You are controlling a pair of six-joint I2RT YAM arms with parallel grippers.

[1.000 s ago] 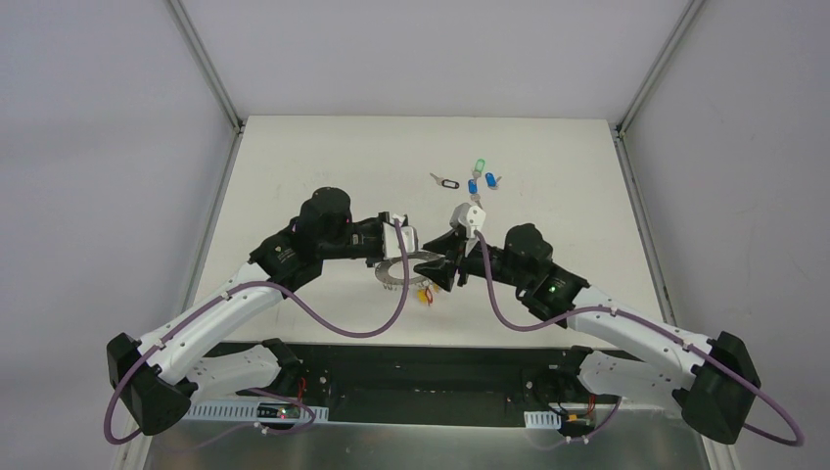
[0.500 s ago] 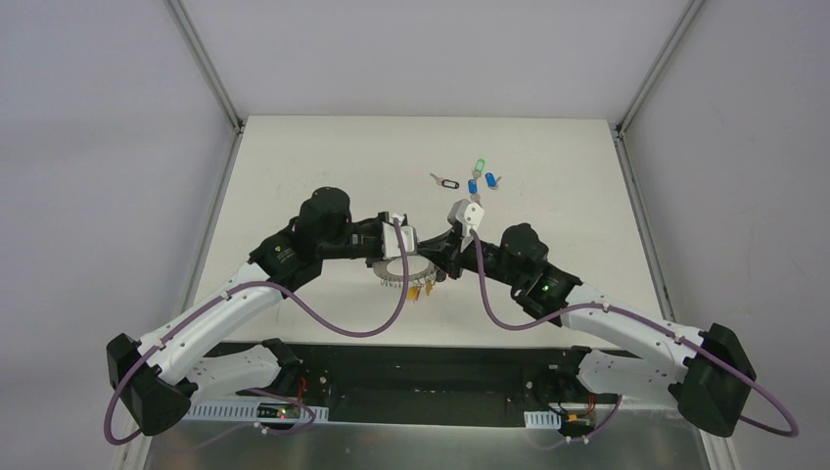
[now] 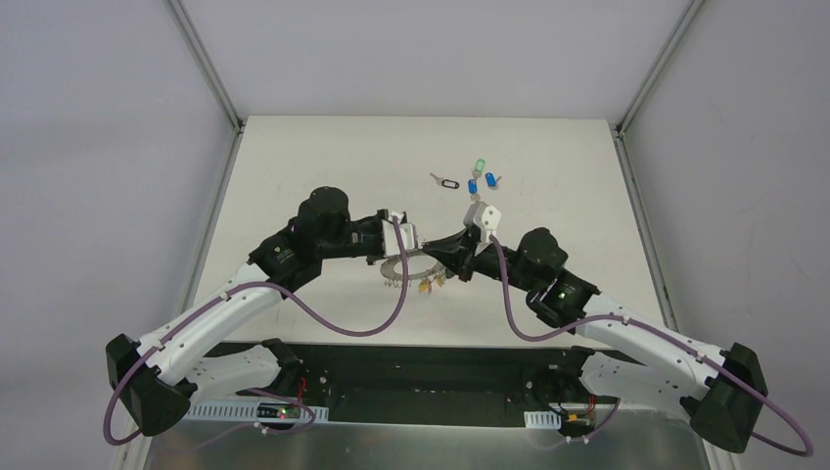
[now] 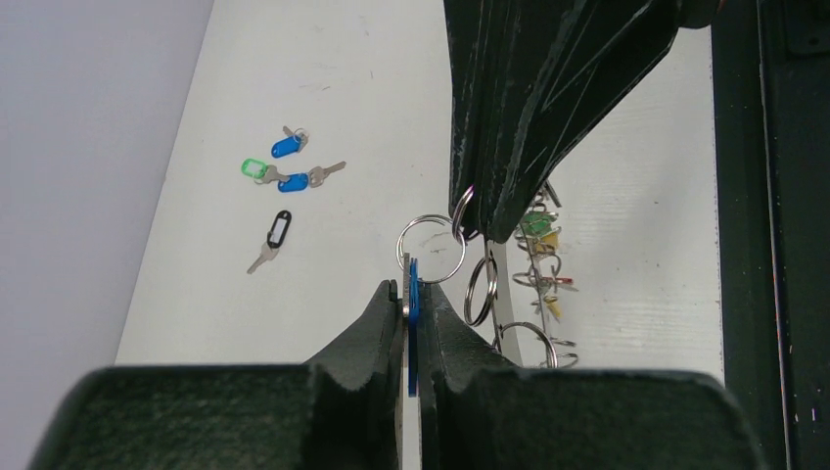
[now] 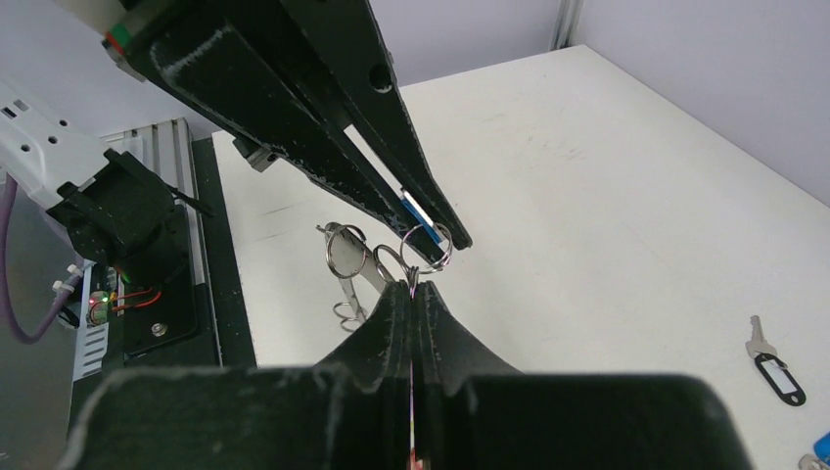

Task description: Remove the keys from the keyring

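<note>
Too small to read: the paper inserts in the tags. In the left gripper point(image 4: 411, 291), pinched edge-on between nearly closed fingers point(image 4: 377, 315), a blue tag point(image 4: 412, 294), with a small split ring point(image 4: 432, 250) standing just above it. In the right gripper point(image 5: 415, 287), fingers pressed fully together on a second small ring point(image 4: 462, 208), touching the first. Beneath the two grippers, over the table point(image 3: 323, 166), the keyring point(image 3: 393, 275), with keys point(image 3: 429, 285) dangling on green, yellow and orange tags; count there impossible to tell. Farther back, well apart, four loose keys point(image 3: 490, 180) flat on the table: two blue-tagged, one green, one black.
</note>
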